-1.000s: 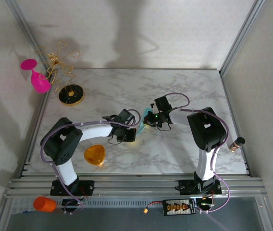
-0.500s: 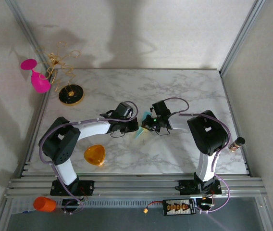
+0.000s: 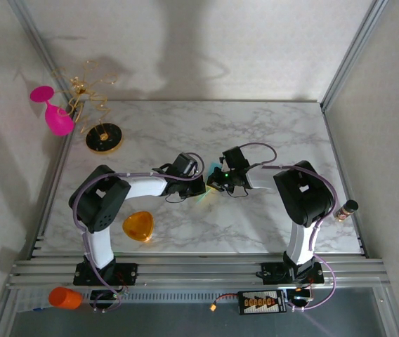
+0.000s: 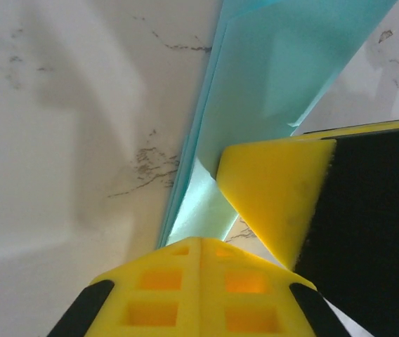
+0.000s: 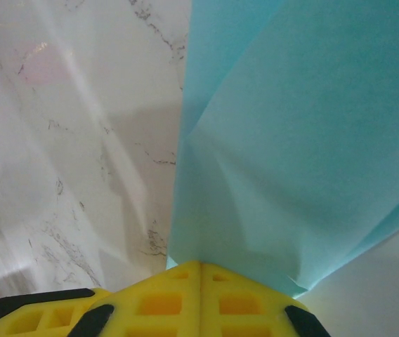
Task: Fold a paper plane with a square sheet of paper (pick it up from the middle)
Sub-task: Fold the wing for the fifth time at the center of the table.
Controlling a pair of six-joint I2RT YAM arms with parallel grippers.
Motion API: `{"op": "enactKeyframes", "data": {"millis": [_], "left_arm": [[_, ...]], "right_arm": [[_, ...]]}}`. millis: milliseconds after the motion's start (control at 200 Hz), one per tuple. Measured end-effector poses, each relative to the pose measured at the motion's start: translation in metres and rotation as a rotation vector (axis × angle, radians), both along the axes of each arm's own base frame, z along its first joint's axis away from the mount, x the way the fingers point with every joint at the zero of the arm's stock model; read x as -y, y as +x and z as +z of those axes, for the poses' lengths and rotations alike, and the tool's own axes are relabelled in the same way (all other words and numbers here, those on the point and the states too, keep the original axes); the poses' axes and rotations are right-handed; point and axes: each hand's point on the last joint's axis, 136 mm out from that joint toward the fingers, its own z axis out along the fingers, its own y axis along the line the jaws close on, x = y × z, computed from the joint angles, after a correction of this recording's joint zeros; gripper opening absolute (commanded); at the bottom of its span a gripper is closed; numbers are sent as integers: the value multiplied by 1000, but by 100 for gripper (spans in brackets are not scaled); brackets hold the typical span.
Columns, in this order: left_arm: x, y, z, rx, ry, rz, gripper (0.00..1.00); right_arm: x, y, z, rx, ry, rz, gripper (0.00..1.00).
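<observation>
The left gripper's (image 4: 199,242) yellow fingers are pressed together with the folded edge of the teal paper sheet (image 4: 277,84) nipped between them. A second yellow pad (image 4: 277,189) with a black back lies against the sheet just beside them. The right gripper's (image 5: 200,265) fingers are likewise closed tight on the same sheet, whose creased layers fan out from the pinch. From above, the two grippers meet nose to nose, beyond and right of the orange rounded-triangle piece (image 3: 138,226), on the marble table (image 3: 270,133). Farther beyond and left of that orange piece stand a black disc with gold wire (image 3: 103,137) and a pink glass (image 3: 55,112).
</observation>
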Motion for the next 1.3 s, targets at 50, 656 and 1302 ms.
{"op": "enactKeyframes", "data": {"millis": [50, 656, 1302], "left_arm": [[1, 0, 1, -1, -9, -2, 0], [1, -1, -8, -14, -7, 1, 0], [1, -1, -8, -12, -4, -5, 0]], "right_arm": [[0, 0, 0, 1, 1, 0, 2], [20, 25, 40, 118, 42, -28, 5], [19, 30, 27, 222, -35, 121, 7]]}}
